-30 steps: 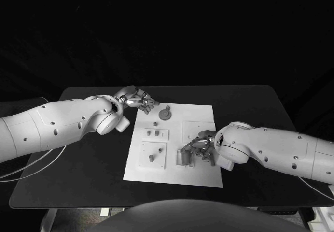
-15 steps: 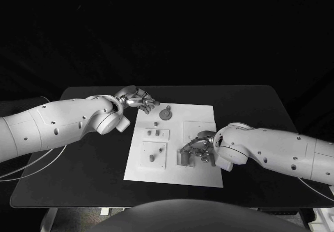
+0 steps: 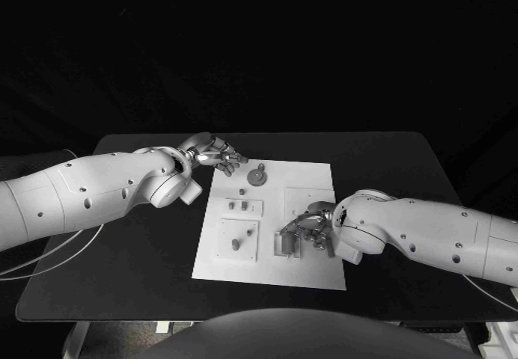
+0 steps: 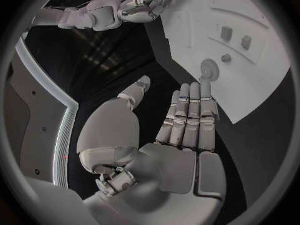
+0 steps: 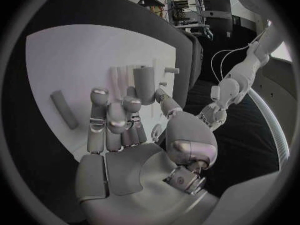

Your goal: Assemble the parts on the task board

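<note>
Hovering over the near right part of the white board, the right hand pinches a small grey peg between thumb and fingers, with the other fingers curled beside it. Another loose peg lies flat on the board close by. The peg looks rigid, light and smooth, so it could easily twist in a loose pinch; holding it near its middle with the tip left free seems the safest way to seat it. The left hand hovers near the board's far left corner, its fingers straight, spread and holding nothing, just beside a round disc.
</note>
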